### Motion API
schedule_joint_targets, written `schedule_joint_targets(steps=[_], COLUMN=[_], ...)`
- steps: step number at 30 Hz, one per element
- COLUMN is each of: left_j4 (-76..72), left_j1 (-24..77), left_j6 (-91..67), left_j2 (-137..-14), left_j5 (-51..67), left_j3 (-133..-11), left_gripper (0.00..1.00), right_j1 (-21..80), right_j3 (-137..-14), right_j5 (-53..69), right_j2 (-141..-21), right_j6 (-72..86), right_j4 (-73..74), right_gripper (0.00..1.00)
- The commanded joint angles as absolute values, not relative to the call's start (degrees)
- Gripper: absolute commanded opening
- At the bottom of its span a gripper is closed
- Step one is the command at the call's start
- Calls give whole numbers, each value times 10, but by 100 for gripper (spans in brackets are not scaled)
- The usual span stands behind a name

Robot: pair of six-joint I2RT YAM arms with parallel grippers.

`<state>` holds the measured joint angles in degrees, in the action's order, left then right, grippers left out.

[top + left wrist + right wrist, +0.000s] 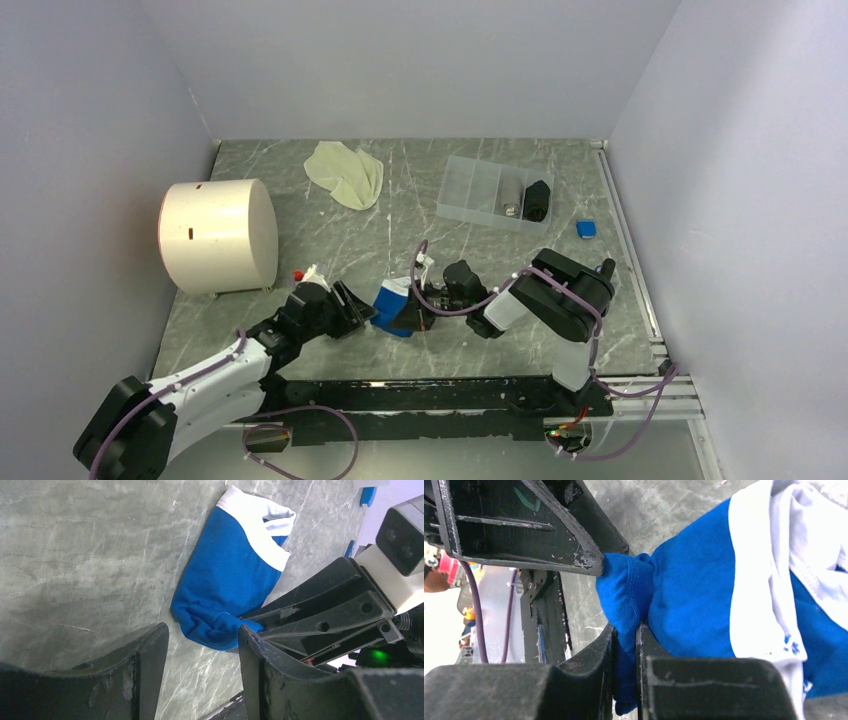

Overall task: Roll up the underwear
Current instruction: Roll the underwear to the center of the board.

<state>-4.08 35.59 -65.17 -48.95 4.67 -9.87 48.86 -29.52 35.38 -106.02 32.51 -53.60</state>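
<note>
The royal blue underwear [393, 303] with white edging lies bunched on the marble table between my two grippers. My right gripper [626, 636] is shut on a fold at its blue end [689, 595]. My left gripper [202, 632] is open just short of that same end of the garment [227, 580], with bare table between its fingers; one fingertip [246, 630] touches or nearly touches the cloth. From above, the left gripper [350, 303] sits left of the cloth and the right gripper [425, 312] right of it. The pale cream-yellow underwear [345, 173] lies crumpled at the back.
A white cylinder [218, 235] stands at the left. A clear compartment tray [480, 190] holding a black item sits at the back right, with a small blue block [586, 229] beside it. Grey walls enclose the table.
</note>
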Motion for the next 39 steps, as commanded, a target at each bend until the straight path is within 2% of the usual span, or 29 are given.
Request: schedule_joint_targets(steps=[1, 11, 17, 22, 24, 32, 39], left_j4=[-92, -141, -148, -111, -81, -40, -52], left_j1=[354, 355, 354, 357, 358, 359, 361], left_j6=[-630, -589, -582, -577, -571, -557, -552], left_j2=[-502, -548, -628, -676, -683, -699, -726], left_j5=[70, 105, 114, 96, 83, 64, 81], left_j3=[-96, -98, -112, -134, -148, -170, -181], left_gripper=[57, 60, 50, 46, 44, 41, 39], right_j1=[485, 482, 480, 480, 480, 480, 481], right_j3=[-257, -264, -268, -277, -278, -299, -331], right_j5=[317, 309, 295, 300, 291, 223, 96], right_j2=[-1083, -1111, -1100, -1078, -1056, -935, -786], right_j6=[385, 406, 406, 395, 383, 277, 166], right_j4=[-535, -535, -515, -487, -461, -294, -150], right_gripper=[11, 15, 21, 34, 41, 55, 60])
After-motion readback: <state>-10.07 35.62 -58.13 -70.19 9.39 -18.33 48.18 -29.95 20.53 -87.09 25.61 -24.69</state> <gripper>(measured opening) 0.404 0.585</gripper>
